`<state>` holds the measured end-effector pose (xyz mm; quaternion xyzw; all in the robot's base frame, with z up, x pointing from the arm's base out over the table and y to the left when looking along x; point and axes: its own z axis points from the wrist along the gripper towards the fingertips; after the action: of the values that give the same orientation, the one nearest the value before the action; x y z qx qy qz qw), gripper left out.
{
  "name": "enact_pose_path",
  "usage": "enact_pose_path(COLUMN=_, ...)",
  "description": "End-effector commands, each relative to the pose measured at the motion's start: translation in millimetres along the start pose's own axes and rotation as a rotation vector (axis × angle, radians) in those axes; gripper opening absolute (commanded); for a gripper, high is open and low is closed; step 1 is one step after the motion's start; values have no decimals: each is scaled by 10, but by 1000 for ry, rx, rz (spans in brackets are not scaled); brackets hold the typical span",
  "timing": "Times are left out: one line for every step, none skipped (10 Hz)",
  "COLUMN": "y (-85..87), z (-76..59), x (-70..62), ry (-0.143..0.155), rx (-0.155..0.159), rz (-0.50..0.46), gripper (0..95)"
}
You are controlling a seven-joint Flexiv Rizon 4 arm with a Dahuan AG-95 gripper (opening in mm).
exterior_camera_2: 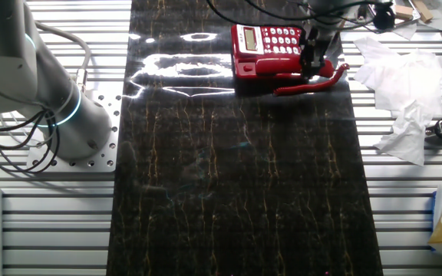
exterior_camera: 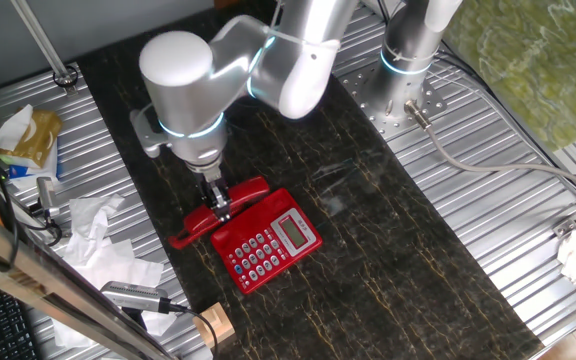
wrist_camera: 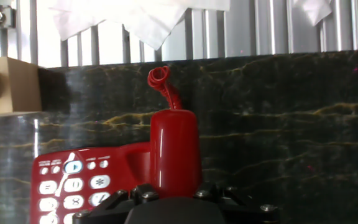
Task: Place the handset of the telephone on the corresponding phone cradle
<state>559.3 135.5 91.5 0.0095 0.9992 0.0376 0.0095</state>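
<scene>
The red handset lies along the left side of the red telephone, which has grey-white buttons and a silver-framed display. My gripper comes down on the handset's middle and is shut on it. In the other fixed view the handset sits tilted beside the telephone, its right end lower, with my gripper on it. In the hand view the handset runs away from the fingers, its thin red cord curling at the far end. The phone cradle is partly hidden under the handset.
A wooden block stands near the mat's front-left corner; it also shows in the hand view. Crumpled white paper and cables lie left of the mat. A second arm's base stands at the back right.
</scene>
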Motion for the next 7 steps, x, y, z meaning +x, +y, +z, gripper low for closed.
enact_pose_path(y=49, z=21, x=39, ry=-6, rx=2, rz=9, gripper=0)
enact_pose_path(y=74, z=31, x=60, ry=-7, rx=1, rz=13, gripper=0)
enact_pose_path(y=96, z=44, x=82, ry=-8, rx=1, rz=14, gripper=0)
enact_pose_path(y=109, z=61, x=109, ry=-11, rx=-1, rz=14, gripper=0)
enact_pose_path(y=113, z=65, x=116, ry=-12, rx=-3, rz=14, gripper=0)
enact_pose_path(y=144, z=75, x=139, ry=-12, rx=-4, rz=18, gripper=0)
enact_pose_path(y=159, z=81, x=149, ry=-13, rx=-4, rz=18, gripper=0)
